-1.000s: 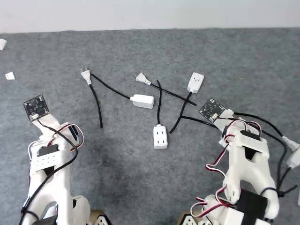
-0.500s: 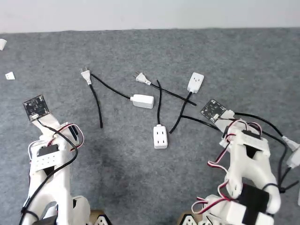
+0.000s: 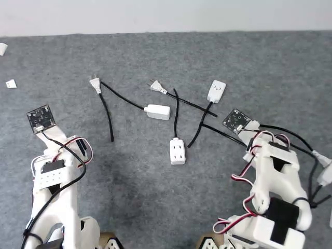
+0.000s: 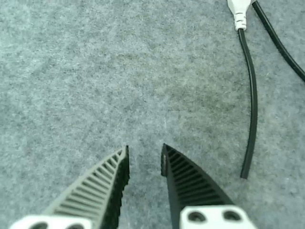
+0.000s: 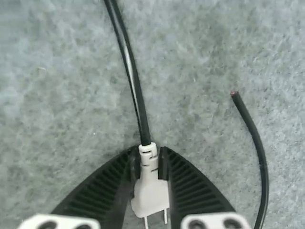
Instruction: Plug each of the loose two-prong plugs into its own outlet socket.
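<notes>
A white two-prong plug (image 5: 149, 183) with a black cord (image 5: 128, 71) is clamped between my right gripper's (image 5: 147, 153) jaws, prongs pointing back toward the wrist. In the high view that cord (image 3: 220, 133) runs under the right arm (image 3: 272, 171). My left gripper (image 4: 144, 156) hovers slightly open over bare carpet, holding nothing. A loose plug (image 4: 238, 9) lies ahead of it, its short cord (image 4: 250, 95) ending on the carpet. The high view shows this plug (image 3: 94, 83), a second loose plug (image 3: 157, 86), and three white outlet sockets (image 3: 157, 111) (image 3: 216, 91) (image 3: 177, 150).
Black cords cross each other between the sockets in the middle of the grey carpet (image 3: 145, 192). A cut cord end (image 5: 233, 94) lies near the right gripper. Small white bits (image 3: 11, 83) sit at the far left edge. More white connectors (image 3: 324, 171) lie at the right edge.
The right arm has lowered slightly and closed its gripper, and the cord leading under it has been pulled a little straighter. The left arm has kept still.
</notes>
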`<action>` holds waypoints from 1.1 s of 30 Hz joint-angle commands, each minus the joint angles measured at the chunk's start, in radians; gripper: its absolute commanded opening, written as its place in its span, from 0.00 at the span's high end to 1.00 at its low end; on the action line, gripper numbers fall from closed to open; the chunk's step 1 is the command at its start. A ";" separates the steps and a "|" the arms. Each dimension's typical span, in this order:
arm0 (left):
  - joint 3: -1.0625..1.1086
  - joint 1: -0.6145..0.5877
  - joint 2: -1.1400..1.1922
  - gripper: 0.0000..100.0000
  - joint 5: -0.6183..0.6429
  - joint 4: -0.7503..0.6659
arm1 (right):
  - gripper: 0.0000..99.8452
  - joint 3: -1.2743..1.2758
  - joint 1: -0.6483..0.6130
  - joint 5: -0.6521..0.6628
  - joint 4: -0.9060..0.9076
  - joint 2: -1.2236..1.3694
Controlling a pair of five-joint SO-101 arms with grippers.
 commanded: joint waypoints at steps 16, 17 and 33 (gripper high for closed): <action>-0.050 -0.002 -0.009 0.89 -0.009 0.000 | 0.91 -0.100 0.004 -0.012 0.073 0.007; -0.050 -0.002 -0.009 0.89 -0.009 0.000 | 0.92 -0.100 0.004 -0.012 0.070 0.007; -0.050 0.000 -0.009 0.89 -0.009 0.002 | 0.99 -0.206 -0.028 -0.296 0.288 -0.252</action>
